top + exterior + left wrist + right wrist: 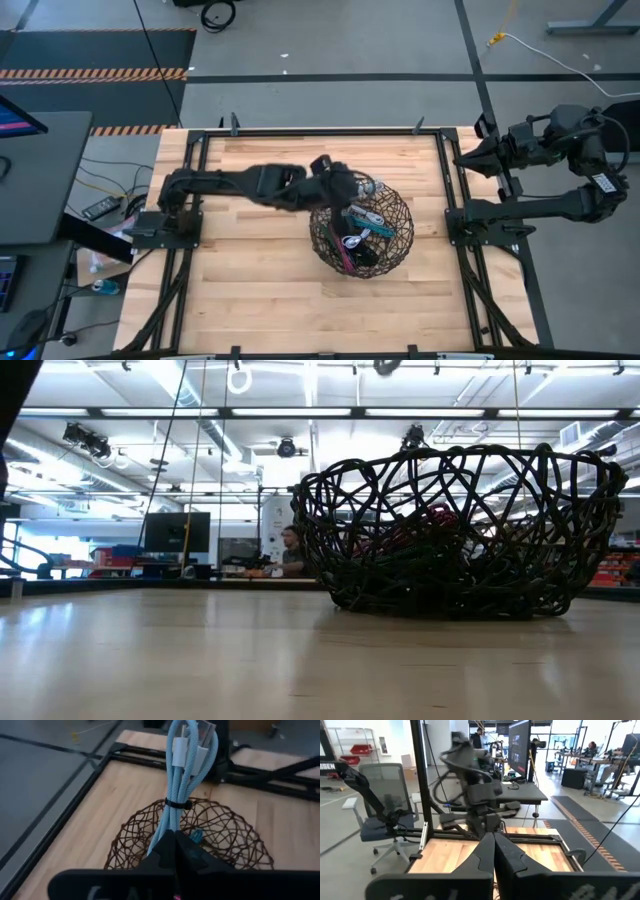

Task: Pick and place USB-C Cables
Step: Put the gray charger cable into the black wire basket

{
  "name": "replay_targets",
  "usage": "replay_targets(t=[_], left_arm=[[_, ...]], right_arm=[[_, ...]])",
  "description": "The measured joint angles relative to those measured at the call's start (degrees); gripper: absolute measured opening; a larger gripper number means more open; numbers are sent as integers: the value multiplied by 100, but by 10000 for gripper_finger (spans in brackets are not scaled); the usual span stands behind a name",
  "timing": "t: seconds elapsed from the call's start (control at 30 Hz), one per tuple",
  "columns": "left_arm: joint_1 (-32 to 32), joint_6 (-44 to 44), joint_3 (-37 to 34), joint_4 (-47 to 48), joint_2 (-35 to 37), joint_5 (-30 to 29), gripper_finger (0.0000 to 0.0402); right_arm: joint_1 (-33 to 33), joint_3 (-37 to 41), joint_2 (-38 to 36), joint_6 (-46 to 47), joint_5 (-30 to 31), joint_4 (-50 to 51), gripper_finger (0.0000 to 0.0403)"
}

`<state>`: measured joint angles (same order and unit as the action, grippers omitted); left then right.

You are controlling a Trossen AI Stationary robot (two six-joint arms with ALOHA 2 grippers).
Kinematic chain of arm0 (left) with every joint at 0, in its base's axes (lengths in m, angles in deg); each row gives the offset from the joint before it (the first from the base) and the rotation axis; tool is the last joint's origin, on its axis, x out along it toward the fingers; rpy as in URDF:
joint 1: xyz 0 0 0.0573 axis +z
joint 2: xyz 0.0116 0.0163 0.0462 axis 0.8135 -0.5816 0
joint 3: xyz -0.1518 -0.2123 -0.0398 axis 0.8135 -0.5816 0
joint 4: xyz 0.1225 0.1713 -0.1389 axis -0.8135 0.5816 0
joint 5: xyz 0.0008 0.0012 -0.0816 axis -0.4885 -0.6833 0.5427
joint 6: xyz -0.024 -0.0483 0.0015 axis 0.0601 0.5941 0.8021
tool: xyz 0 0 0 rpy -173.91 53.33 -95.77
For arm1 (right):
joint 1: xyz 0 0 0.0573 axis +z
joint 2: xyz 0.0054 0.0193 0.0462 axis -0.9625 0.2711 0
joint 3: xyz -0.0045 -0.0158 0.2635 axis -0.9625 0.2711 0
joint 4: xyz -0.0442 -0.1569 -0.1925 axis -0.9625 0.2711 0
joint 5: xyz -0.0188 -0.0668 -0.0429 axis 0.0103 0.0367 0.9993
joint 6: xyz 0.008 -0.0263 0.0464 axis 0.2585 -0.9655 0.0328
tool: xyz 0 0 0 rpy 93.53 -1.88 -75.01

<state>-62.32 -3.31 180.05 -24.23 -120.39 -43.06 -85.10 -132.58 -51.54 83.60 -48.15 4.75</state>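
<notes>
High view: the left tool (362, 186), clamped on a light-blue tied cable bundle (368, 185), hangs over the dark round wire-mesh basket (398, 243) on the wooden counter (250, 270); other bundles (358, 228) lie inside. Right tool (468, 157), fingers together, empty, waits above the counter's right edge. Left wrist view: bundle (179, 785) above basket (230, 835).

Wooden table (260, 290), pale butcher-block planks, edged by a black metal frame (320, 131). One thing rests directly on it: a dark round wire-mesh basket (392, 218), right of centre (flat on its base, upright in the low view). Arm bases are clamped at the left and right edges.
</notes>
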Motion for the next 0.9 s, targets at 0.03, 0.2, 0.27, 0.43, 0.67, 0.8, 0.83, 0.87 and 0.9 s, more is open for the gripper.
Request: replay_targets(t=[0.03, 0.2, 0.27, 0.43, 0.67, 0.8, 0.83, 0.87, 0.9], left_arm=[[85, -105, 4, 11, -27, 170, 0], [442, -538, -2, 475, -200, 993, 0], [562, -665, -2, 616, -296, 1269, 0], [756, -1020, -2, 401, -643, 1894, 0], [811, -1399, -2, 76, -1148, 2607, 0], [804, -1443, -2, 105, -1410, 2783, 0], [804, -1443, -2, 98, -1474, 2847, 0], [804, -1449, -2, 108, -1529, 2908, 0], [804, -1449, -2, 122, -1590, 2944, 0]], right_arm=[[0, 0, 0, 42, -15, 0, 4], [-1, 0, -2, 156, -55, -102, 4], [-1, 0, -2, 216, -60, -136, 4], [-1, 0, -2, 224, -59, -136, 4], [0, 0, -2, 359, -61, -245, 4], [-1, 0, -2, 419, -62, -260, 4], [-1, 0, -2, 454, -62, -260, 4], [-2, 0, -2, 470, -62, -261, 4], [-2, 0, -2, 479, -63, -260, 4]])
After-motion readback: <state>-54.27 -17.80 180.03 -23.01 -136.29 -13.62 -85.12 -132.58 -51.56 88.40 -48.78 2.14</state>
